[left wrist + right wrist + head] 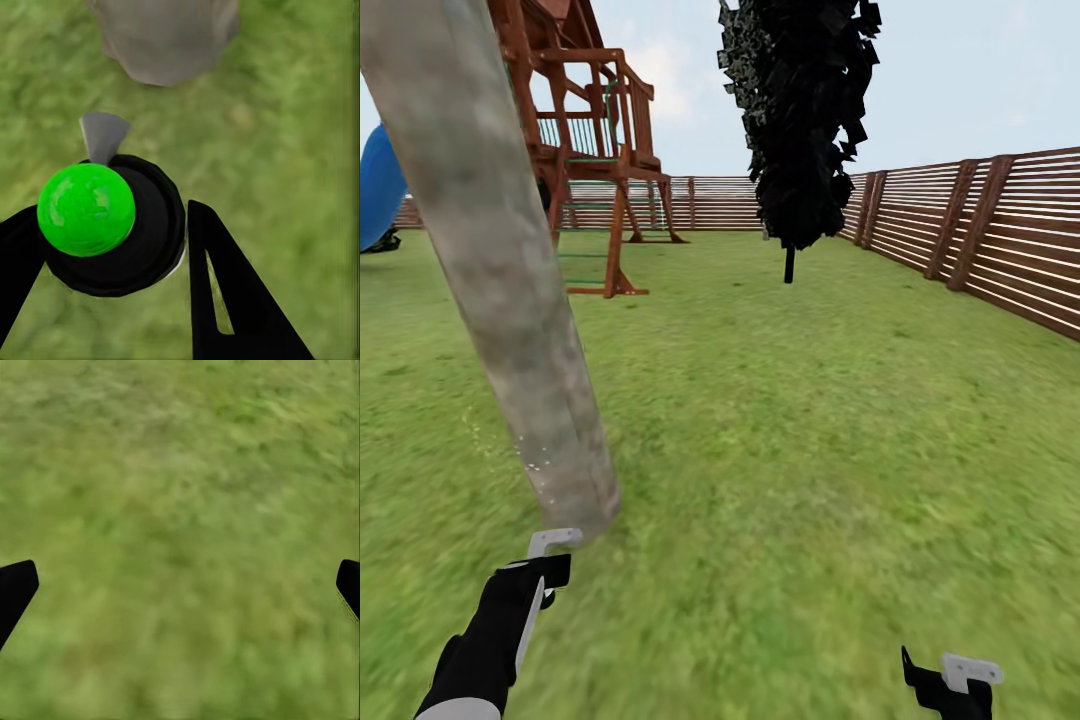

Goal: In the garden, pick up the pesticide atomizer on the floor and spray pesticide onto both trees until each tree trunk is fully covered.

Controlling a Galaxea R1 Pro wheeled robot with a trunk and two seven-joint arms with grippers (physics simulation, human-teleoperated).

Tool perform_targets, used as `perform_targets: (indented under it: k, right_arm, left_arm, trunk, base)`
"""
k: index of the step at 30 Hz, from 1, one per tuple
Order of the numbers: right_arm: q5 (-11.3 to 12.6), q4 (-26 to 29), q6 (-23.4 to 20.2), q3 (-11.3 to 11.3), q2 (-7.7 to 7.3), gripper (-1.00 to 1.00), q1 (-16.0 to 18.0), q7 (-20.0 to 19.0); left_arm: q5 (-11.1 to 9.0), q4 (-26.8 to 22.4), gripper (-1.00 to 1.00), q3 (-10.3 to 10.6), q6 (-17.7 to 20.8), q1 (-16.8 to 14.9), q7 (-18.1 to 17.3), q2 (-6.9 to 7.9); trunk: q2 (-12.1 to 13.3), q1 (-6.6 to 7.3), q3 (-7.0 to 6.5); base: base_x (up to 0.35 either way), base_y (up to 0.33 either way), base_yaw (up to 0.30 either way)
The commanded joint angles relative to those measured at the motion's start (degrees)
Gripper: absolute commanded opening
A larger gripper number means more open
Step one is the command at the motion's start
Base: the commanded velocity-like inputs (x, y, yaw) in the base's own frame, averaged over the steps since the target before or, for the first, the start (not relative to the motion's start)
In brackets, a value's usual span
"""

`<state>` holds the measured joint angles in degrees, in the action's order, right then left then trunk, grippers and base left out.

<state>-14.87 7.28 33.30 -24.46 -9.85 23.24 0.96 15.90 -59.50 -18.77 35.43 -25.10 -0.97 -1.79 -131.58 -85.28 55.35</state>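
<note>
A thick grey-tan mottled tree trunk point(510, 300) slants across the left of the head view, with fine pale specks low on it, and meets the grass just ahead of my left gripper point(538, 575). In the left wrist view that gripper point(112, 225) is shut on the pesticide atomizer point(112, 240), a black round body with a bright green ball top. Its grey nozzle point(103, 135) points toward the trunk's base point(169, 41). The second tree point(800, 120), with dark ragged foliage, stands far off near the fence. My right gripper point(180, 585) hangs open over bare grass point(180, 510), low at the right point(950, 685).
A brown wooden playset point(595, 150) with a blue slide point(375, 190) stands behind the near trunk. A horizontal-slat fence point(1000, 230) runs along the right and back. Open lawn point(810, 430) stretches between me and the far tree.
</note>
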Motion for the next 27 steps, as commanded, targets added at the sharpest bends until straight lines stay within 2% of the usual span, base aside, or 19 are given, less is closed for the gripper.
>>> perform_targets:
  k: [1,4,10,14,18,19,20,21,23,24,25,26,27]
  right_arm:
    - [-0.6,-0.08,0.19,-0.41,0.0,1.0,0.05,0.1]
    - [-0.6,-0.08,0.19,-0.41,0.0,1.0,0.05,0.1]
    - [-0.6,-0.08,0.19,-0.41,0.0,1.0,0.05,0.1]
    - [-0.6,-0.08,0.19,-0.41,0.0,1.0,0.05,0.1]
    - [-0.59,-0.08,0.19,-0.41,0.0,1.0,0.05,0.1]
    - [-0.58,-0.08,0.19,-0.41,0.0,1.0,0.05,0.1]
    - [-0.59,-0.08,0.19,-0.41,0.0,1.0,0.05,0.1]
    - [-0.6,-0.08,0.19,-0.41,0.0,1.0,0.05,0.1]
    - [-0.6,-0.08,0.19,-0.41,0.0,1.0,0.05,0.1]
    - [-0.6,-0.08,0.19,-0.41,0.0,1.0,0.05,0.1]
    - [-0.6,-0.13,0.19,-0.41,0.0,1.0,0.05,0.1]
    - [-0.6,-0.14,0.19,-0.41,0.0,1.0,0.05,0.1]
    - [-0.6,-0.14,0.19,-0.41,0.0,1.0,0.05,0.1]
  left_arm:
    - [0.18,-0.09,-1.0,-0.13,0.25,-0.04,-0.08,-0.06]
    - [0.18,-0.09,-1.0,-0.13,0.25,-0.04,-0.08,-0.07]
    - [0.19,-0.03,-1.0,-0.3,0.25,-0.04,0.26,-0.17]
    - [0.15,0.01,-1.0,-0.03,0.25,-0.2,0.06,-0.26]
    - [0.18,-0.76,-1.0,0.92,0.45,-1.4,-0.47,-0.41]
    - [0.22,-0.95,-1.0,0.46,0.57,-2.01,-0.58,0.41]
    - [0.17,-1.0,-1.0,-0.76,0.63,-2.36,-0.77,3.16]
    - [0.14,-0.89,-1.0,-1.18,0.55,-2.14,-1.16,5.25]
    - [0.19,-0.34,-1.0,-1.03,0.31,-1.96,-1.47,5.99]
    - [0.19,0.38,-1.0,-0.92,0.22,-1.98,-1.52,5.82]
    - [0.33,2.43,-1.0,0.03,0.0,-2.08,-1.52,3.64]
    - [0.4,2.9,-1.0,0.85,-0.05,-2.2,-1.34,2.62]
    - [0.35,3.14,-1.0,1.28,0.02,-2.46,-1.2,2.24]
  trunk:
    - [-0.02,-0.02,0.05]
    - [-0.02,-0.02,0.05]
    - [-0.02,-0.02,0.05]
    - [-0.02,-0.02,0.05]
    - [-0.02,-0.02,0.05]
    - [-0.02,-0.02,0.05]
    - [-0.02,-0.02,0.05]
    - [-0.02,-0.02,0.05]
    - [-0.02,-0.02,0.05]
    - [-0.02,-0.02,0.05]
    - [-0.02,-0.02,0.05]
    - [-0.02,-0.02,0.05]
    - [-0.02,-0.02,0.05]
  base:
    - [0.313,-0.131,0.0]
    - [0.312,-0.123,0.037]
    - [0.228,-0.189,0.255]
    - [0.083,-0.147,0.276]
    - [0.005,-0.01,0.064]
    - [0.001,-0.001,0.01]
    - [0.0,0.0,0.003]
    - [0.0,0.0,0.001]
    - [0.0,0.0,0.0]
    - [0.0,0.0,0.0]
    - [0.0,0.0,0.0]
    - [0.0,0.0,0.0]
    - [0.0,0.0,0.0]
